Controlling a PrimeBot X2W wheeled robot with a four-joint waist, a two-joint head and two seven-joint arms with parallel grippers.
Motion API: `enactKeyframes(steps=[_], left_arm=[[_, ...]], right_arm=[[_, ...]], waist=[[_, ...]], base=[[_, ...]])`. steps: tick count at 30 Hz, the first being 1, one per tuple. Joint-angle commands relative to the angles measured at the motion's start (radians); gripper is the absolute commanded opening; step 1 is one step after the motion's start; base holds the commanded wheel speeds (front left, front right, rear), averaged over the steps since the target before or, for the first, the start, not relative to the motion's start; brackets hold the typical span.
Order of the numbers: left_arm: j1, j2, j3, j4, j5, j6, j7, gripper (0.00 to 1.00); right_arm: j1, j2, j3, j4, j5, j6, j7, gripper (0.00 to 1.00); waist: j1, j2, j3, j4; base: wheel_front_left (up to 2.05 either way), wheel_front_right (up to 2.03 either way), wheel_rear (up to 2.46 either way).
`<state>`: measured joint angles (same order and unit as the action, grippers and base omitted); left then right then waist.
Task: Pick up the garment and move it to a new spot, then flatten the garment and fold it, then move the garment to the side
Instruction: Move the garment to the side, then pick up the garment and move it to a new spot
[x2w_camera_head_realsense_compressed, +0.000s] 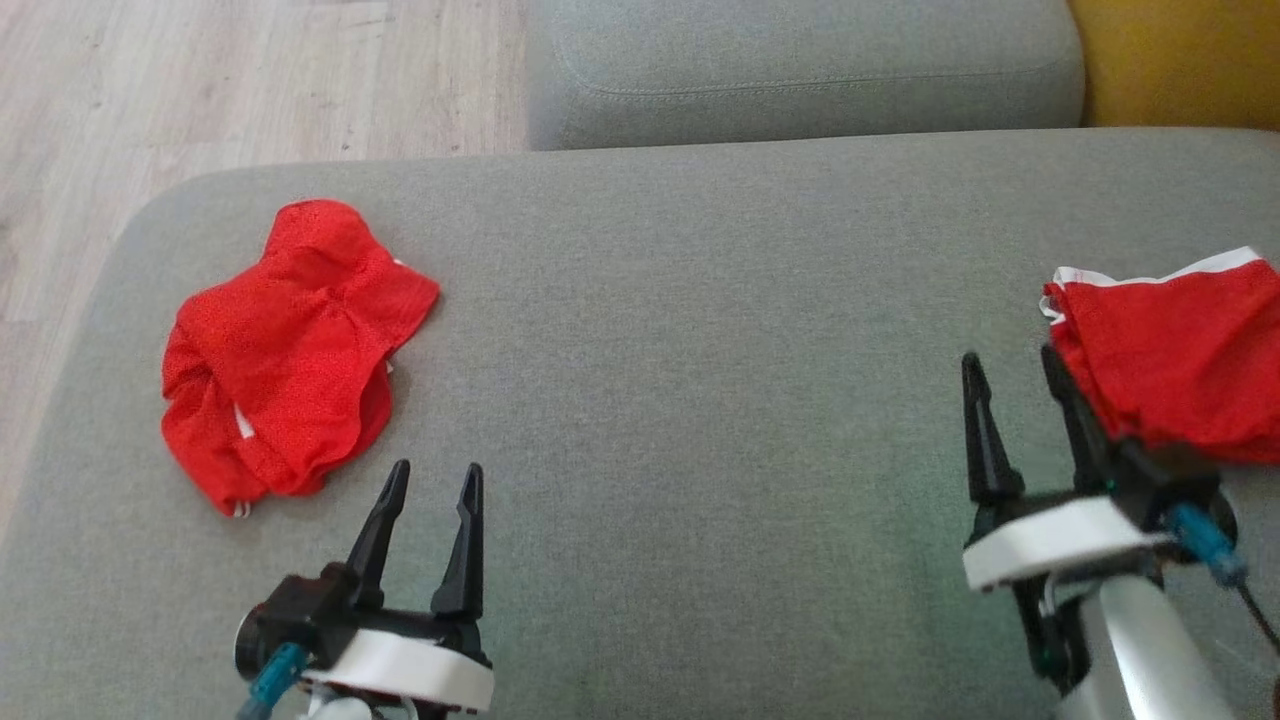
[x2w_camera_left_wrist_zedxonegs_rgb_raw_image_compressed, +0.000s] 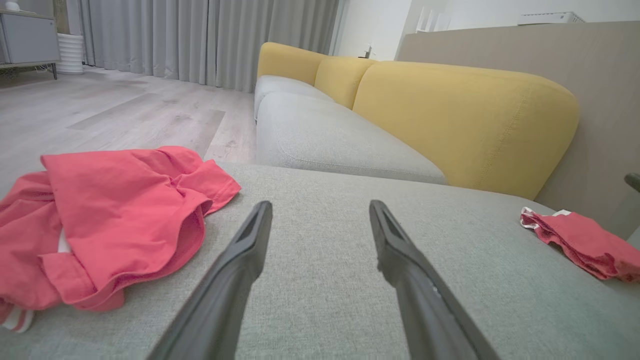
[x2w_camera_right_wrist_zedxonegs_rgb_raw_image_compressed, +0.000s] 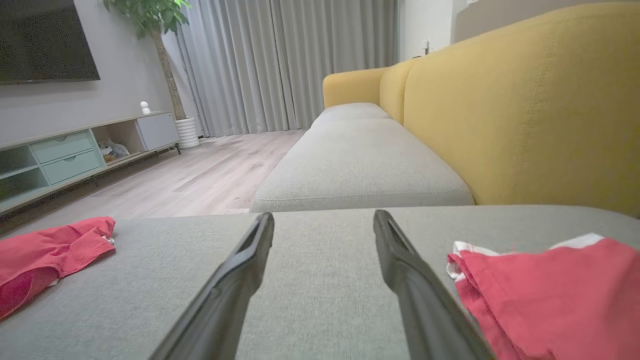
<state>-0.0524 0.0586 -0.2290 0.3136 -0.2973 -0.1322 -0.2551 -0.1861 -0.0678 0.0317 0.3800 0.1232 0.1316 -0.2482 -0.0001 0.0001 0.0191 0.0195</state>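
Note:
The garment (x2w_camera_head_realsense_compressed: 290, 350) lies crumpled in a red mesh heap on the left of the grey sofa cushion (x2w_camera_head_realsense_compressed: 700, 400), a bit of red-white striped trim showing at its near edge. It also appears in the left wrist view (x2w_camera_left_wrist_zedxonegs_rgb_raw_image_compressed: 115, 220) and far left in the right wrist view (x2w_camera_right_wrist_zedxonegs_rgb_raw_image_compressed: 45, 250). My left gripper (x2w_camera_head_realsense_compressed: 436, 470) stands open just right of and nearer than the heap, with nothing between its fingers (x2w_camera_left_wrist_zedxonegs_rgb_raw_image_compressed: 320, 205). My right gripper (x2w_camera_head_realsense_compressed: 1010, 358) is open at the far right, its gap empty (x2w_camera_right_wrist_zedxonegs_rgb_raw_image_compressed: 323, 215).
A smaller red cloth with white edging (x2w_camera_head_realsense_compressed: 1170, 350) lies at the cushion's right edge, against my right gripper's outer finger (x2w_camera_right_wrist_zedxonegs_rgb_raw_image_compressed: 550, 295). A second grey seat cushion (x2w_camera_head_realsense_compressed: 800, 70) lies beyond, the yellow backrest (x2w_camera_left_wrist_zedxonegs_rgb_raw_image_compressed: 465, 120) to the right, and wooden floor (x2w_camera_head_realsense_compressed: 200, 90) to the left.

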Motion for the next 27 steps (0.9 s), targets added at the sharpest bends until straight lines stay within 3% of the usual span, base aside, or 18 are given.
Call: enactKeyframes(steps=[1, 7, 16, 27], left_arm=[[-0.023, 0.001, 0.034, -0.038, 0.014, 0.002, -0.007, 1.0], [-0.009, -0.002, 0.041, -0.036, 0.021, 0.002, -0.007, 1.0], [-0.016, -0.006, 0.046, -0.036, 0.025, 0.002, -0.007, 1.0], [-0.005, -0.008, 0.059, -0.046, 0.026, 0.002, -0.007, 1.0]], right_arm=[[-0.004, 0.008, 0.027, -0.068, 0.011, -0.001, -0.013, 1.0], [0.099, 0.017, 0.067, -0.13, 0.066, -0.001, -0.013, 1.0], [0.1, 0.017, 0.081, -0.153, 0.096, -0.001, -0.013, 1.0], [0.134, 0.017, 0.16, -0.152, 0.136, -0.001, -0.013, 1.0]], waist=[[0.0001, -0.0001, -0.001, -0.004], [0.0001, -0.0001, 0.002, -0.004], [0.0001, -0.0001, 0.012, 0.011], [0.0001, -0.0001, -0.019, 0.115]], base=[[0.0, 0.0, 0.0], [0.0, 0.0, 0.0], [0.0, 0.0, 0.0], [0.0, 0.0, 0.0]])
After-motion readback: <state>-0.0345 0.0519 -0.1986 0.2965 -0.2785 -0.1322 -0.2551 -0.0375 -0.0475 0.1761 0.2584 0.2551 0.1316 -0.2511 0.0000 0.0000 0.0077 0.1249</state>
